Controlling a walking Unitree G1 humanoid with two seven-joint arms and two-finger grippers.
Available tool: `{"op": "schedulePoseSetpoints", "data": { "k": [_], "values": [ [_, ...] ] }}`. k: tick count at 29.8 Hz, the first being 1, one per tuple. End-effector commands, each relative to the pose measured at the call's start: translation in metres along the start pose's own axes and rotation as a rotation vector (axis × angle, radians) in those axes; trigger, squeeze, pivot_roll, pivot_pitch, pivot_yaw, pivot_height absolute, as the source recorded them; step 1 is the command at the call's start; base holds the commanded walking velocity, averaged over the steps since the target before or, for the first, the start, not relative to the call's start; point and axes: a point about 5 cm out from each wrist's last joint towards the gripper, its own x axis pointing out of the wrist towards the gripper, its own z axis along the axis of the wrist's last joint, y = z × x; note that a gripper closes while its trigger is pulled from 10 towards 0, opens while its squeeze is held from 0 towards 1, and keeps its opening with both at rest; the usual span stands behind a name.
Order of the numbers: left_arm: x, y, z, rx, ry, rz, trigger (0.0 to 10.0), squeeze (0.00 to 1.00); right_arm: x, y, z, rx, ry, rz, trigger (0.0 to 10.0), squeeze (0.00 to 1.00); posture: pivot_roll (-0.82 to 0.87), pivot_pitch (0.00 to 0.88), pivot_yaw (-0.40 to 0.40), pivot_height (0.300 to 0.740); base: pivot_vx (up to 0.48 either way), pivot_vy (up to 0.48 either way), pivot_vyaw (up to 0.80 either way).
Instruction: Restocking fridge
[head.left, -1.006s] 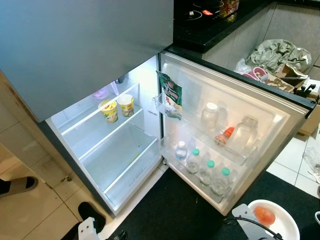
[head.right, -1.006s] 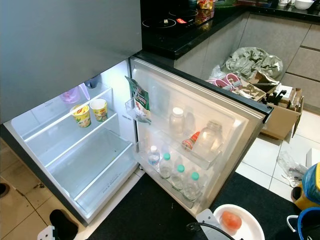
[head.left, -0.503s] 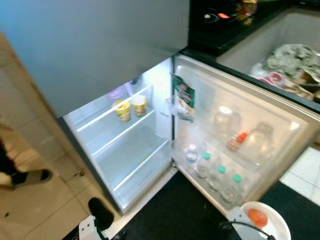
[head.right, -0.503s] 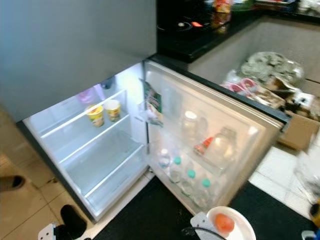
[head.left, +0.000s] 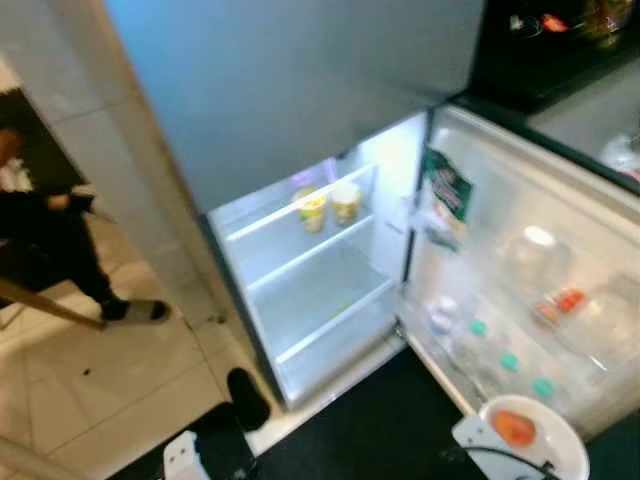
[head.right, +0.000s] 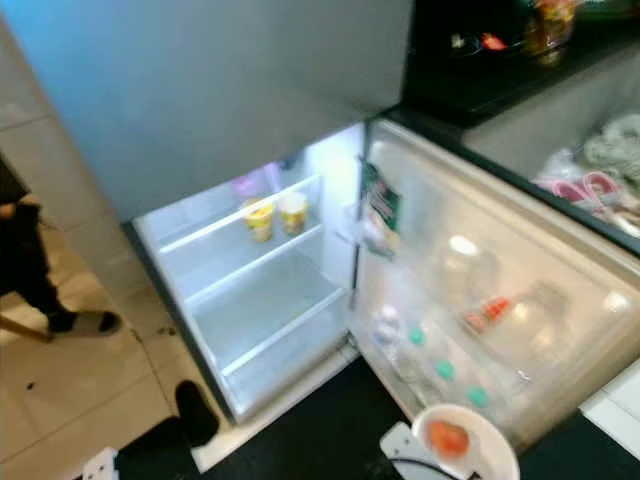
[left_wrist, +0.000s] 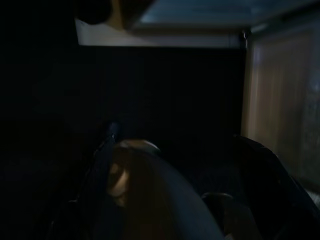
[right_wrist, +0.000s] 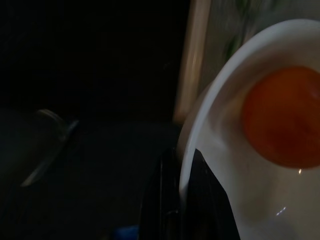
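Our right gripper (right_wrist: 182, 185) pinches the white bowl (right_wrist: 220, 150) by its rim, keeping the orange fruit (right_wrist: 282, 117) level for the open fridge (head.left: 320, 300); left fingers, we cannot tell.

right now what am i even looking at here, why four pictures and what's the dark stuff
This is a walking humanoid robot restocking a fridge. The two bright pictures come from the two eyes of its head camera, looking down at the open fridge. Two yellow cups stand on the upper shelf, and capped bottles sit in the door's bottom rack. A person sits on a chair to the robot's left.

The two dark pictures come from cameras on its wrists. The right wrist view shows the right gripper pinching the rim of a white bowl that holds an orange fruit. The left wrist view is too dark to read.
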Motion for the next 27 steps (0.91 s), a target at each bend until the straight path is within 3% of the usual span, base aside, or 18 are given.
{"op": "schedulePoseSetpoints", "data": {
  "k": [1, 27],
  "values": [
    [-0.0022, 0.0024, -0.0072, 0.005, 0.028, 0.012, 10.0, 0.00, 0.0001, -0.0001, 0.0045, -0.022, -0.024, -0.014, 10.0, 0.00, -0.01, 0.000, 0.011, 0.740, 0.000, 0.000, 0.78],
    [-0.0019, 0.0031, -0.0082, 0.053, 0.055, 0.036, 10.0, 0.00, 0.0002, -0.0034, 0.0065, -0.067, -0.034, -0.037, 10.0, 0.00, -0.01, 0.000, 0.009, 0.740, 0.000, 0.000, 0.78]
  ]
}}
